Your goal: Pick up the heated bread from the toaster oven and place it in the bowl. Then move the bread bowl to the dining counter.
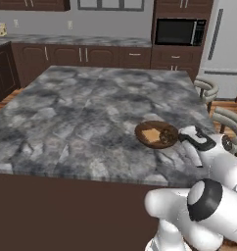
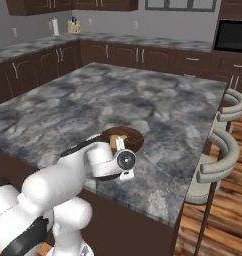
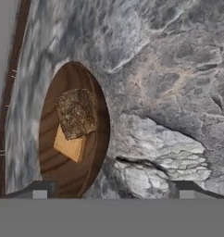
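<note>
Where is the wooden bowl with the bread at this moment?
The bowl rests on the dining counter, near its edge closest to the robot and toward the stools' side. The bread lies inside it, just ahead of the open tool.

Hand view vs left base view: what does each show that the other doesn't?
Hand view alone: the fingertips spread wide apart, and the bread as a dark-crusted piece lying over a tan slice.

Left base view alone: the microwave, the fridge, the wall cabinets, two stools and the robot arm.

Both: the wooden bowl with bread inside, resting on the dining counter.
</note>
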